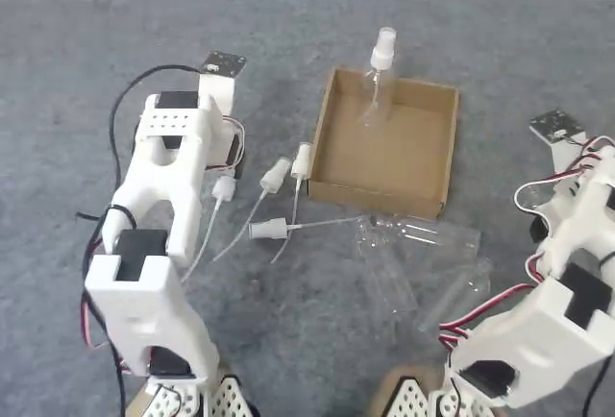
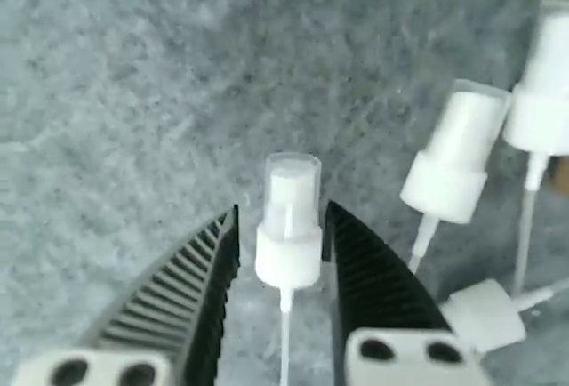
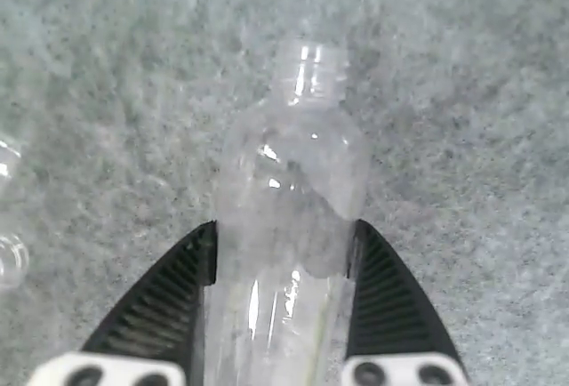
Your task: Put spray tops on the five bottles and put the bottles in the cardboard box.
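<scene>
My left gripper [image 2: 282,217] is open, its black fingers on either side of a white spray top [image 2: 289,226] that lies on the grey carpet with its tube running back between them. This spray top [image 1: 223,189] is beside the left arm. Three more spray tops [image 1: 276,175] lie just right of it. My right gripper [image 3: 283,235] is shut on a clear capless bottle [image 3: 289,181], its neck pointing away. Other clear bottles [image 1: 413,236] lie on the carpet in front of the cardboard box [image 1: 375,196]. One bottle with a spray top [image 1: 380,81] stands inside the box.
Red and black cables hang beside both arms. The mouth of another clear bottle [image 3: 9,261] lies close beside the held one. Bare carpet stretches behind the box and at the far left.
</scene>
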You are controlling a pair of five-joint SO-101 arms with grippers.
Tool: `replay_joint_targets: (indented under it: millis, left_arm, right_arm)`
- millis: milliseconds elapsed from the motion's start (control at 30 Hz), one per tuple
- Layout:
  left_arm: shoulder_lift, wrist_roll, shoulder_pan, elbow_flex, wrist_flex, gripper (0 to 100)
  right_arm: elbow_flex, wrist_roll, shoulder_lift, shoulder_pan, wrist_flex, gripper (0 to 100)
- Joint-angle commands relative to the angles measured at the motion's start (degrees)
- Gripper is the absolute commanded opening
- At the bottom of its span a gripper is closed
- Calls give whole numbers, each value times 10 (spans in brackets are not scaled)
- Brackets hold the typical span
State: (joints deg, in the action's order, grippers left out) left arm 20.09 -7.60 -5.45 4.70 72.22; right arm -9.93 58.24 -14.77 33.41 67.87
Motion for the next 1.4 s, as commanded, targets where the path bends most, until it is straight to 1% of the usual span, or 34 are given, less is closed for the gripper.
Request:
replay_joint_targets:
  millis: [0,200,333,400,500,533,667,867,933,1100,1167,1267,1367]
  left_arm:
    - [-6,-7,0,-6,-22,142]
    - [5,-6,0,-4,-39,141]
    - [58,-6,4,-6,-57,137]
    - [77,-6,1,-8,-63,104]
    - [57,-5,-1,-3,-64,18]
    - [44,-4,-1,0,-63,6]
    - [-42,-4,-2,48,-64,9]
    - [-244,-1,-1,175,-82,9]
    - [-311,14,-2,218,-96,9]
    - [-449,33,4,307,-104,9]
    - [-486,38,3,332,-104,9]
    - [-522,38,3,371,-105,9]
    - [-546,39,1,421,-143,9]
  right_arm:
    - [-6,6,4,6,5,38]
    - [-6,6,4,6,5,38]
    - [-6,6,4,6,5,38]
    - [-6,6,4,6,5,38]
    - [-6,6,4,6,5,38]
    - [-6,6,4,6,5,38]
    - [-6,6,4,6,5,38]
    - [-4,6,4,6,5,39]
    - [-4,4,4,6,5,39]
    - [17,-81,11,-1,4,45]
    - [33,-106,9,-7,7,89]
    - [47,-135,10,-26,8,206]
    - [66,-163,6,-47,30,291]
